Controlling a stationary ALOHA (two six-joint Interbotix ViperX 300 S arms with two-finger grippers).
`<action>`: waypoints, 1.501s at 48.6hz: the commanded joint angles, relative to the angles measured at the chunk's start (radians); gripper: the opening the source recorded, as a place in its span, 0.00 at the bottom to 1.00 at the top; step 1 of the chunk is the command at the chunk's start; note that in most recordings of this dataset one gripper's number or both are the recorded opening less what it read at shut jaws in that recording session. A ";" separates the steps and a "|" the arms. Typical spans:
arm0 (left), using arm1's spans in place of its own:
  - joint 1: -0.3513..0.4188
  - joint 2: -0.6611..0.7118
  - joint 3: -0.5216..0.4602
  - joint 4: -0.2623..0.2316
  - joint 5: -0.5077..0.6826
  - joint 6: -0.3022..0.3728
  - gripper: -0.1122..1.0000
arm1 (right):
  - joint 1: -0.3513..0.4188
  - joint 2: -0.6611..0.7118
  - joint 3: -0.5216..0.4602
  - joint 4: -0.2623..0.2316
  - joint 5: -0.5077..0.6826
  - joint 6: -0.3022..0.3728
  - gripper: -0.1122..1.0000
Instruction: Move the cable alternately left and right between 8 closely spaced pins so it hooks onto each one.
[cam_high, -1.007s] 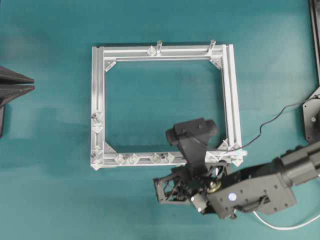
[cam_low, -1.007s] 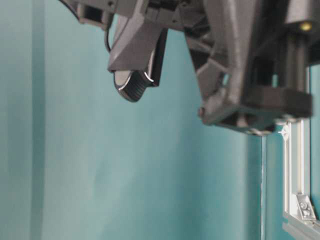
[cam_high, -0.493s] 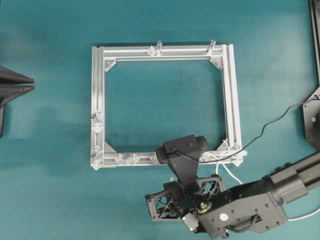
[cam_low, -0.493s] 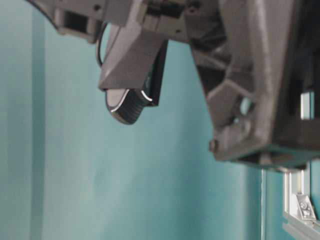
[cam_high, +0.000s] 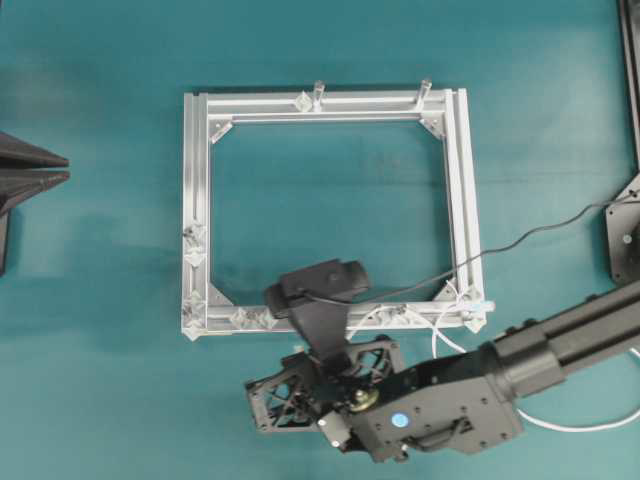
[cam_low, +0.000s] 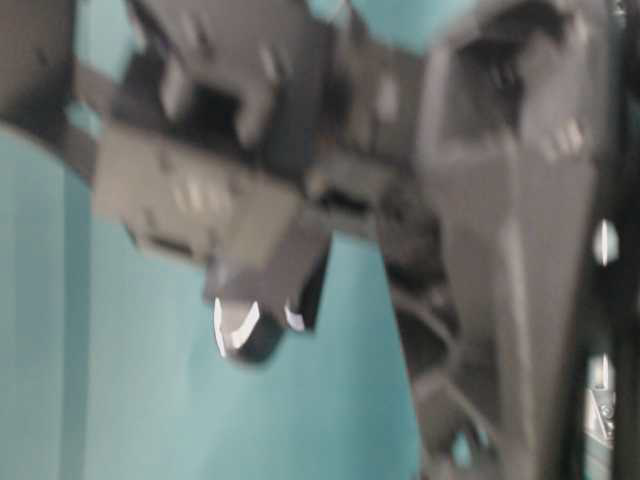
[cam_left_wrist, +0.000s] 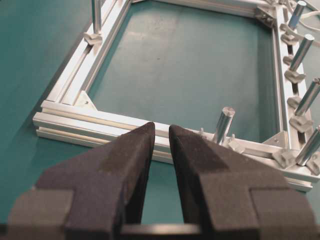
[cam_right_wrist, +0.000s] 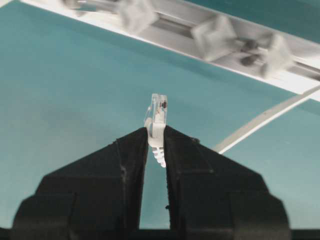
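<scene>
Clamped on the clear plug at the tip of the cable (cam_right_wrist: 159, 131), the right gripper (cam_right_wrist: 156, 134) hangs just outside the near rail of the aluminium frame (cam_high: 197, 190), beside the pins (cam_right_wrist: 216, 31). From the plug the white cord trails back toward that rail. Left gripper (cam_left_wrist: 161, 132) hovers beyond the frame's corner, its jaws apart and holding nothing.

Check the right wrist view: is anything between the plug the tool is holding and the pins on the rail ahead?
Nothing visible. The right tool is shut on the cable just behind its plug, and only bare teal table lies between the plug and the blurred pins on the rail.
</scene>
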 joint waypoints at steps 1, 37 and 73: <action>-0.002 0.008 -0.008 0.003 -0.009 -0.008 0.32 | -0.006 -0.012 -0.043 -0.005 -0.008 -0.023 0.22; -0.002 0.008 -0.009 0.002 -0.009 -0.008 0.32 | -0.081 0.005 -0.038 -0.008 0.015 -0.048 0.22; -0.002 0.008 -0.009 0.003 -0.009 -0.008 0.32 | -0.126 0.003 -0.026 -0.009 0.002 -0.075 0.22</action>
